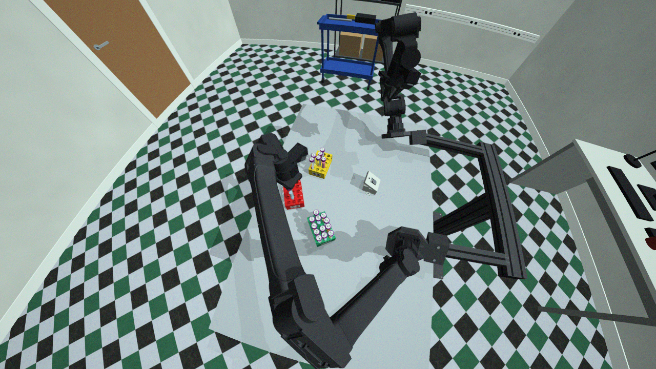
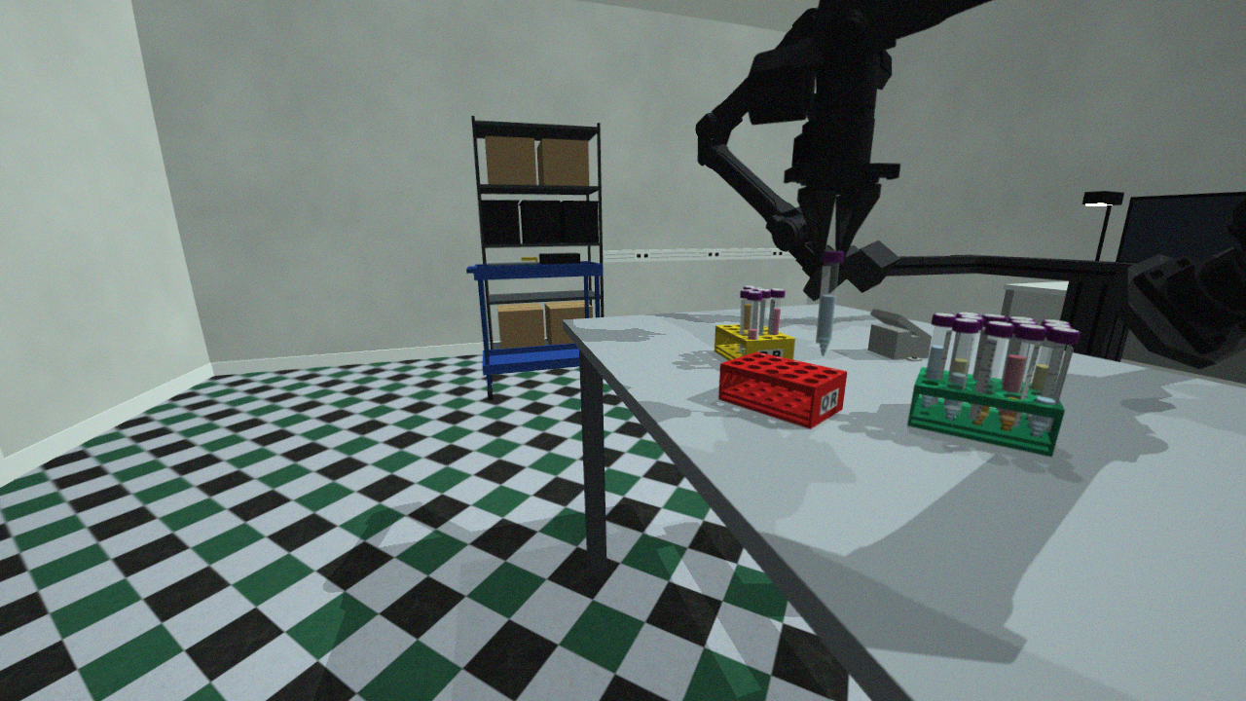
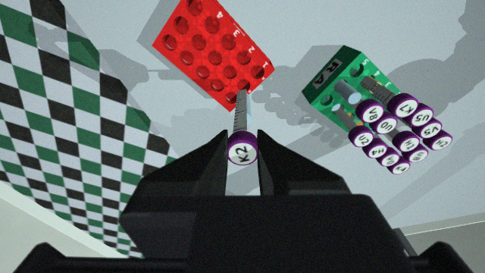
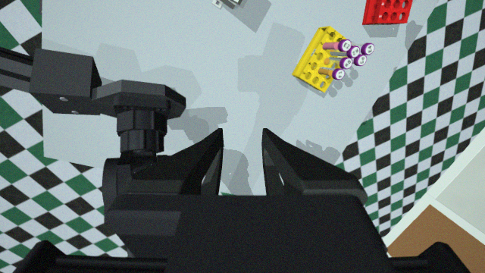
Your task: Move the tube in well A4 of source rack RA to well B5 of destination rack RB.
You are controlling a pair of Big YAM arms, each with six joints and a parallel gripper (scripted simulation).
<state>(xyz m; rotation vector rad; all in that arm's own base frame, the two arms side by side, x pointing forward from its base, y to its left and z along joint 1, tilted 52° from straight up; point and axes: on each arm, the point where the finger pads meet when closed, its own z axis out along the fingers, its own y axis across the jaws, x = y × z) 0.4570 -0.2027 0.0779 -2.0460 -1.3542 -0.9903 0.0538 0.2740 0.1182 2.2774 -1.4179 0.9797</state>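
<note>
My left gripper (image 3: 242,136) (image 2: 831,248) is shut on a grey tube (image 3: 242,152) (image 2: 825,305) with a purple cap marked K2. It holds the tube upright in the air, over the edge of the red rack (image 3: 212,49) (image 2: 781,384) (image 1: 294,199). The green rack RA (image 3: 314,89) (image 2: 975,426) (image 1: 314,238) holds several purple-capped tubes. The yellow rack RB (image 1: 316,173) (image 2: 740,340) (image 4: 303,72) holds several tubes and lies beyond the red rack. My right gripper (image 4: 242,136) is open and empty, high above the table's far end.
A small grey box with the DONE button (image 1: 372,182) (image 2: 897,335) sits on the table (image 1: 366,283) to the right of the yellow rack. The left arm (image 1: 270,229) stretches along the table's left edge. A blue cart (image 1: 346,45) stands on the floor behind.
</note>
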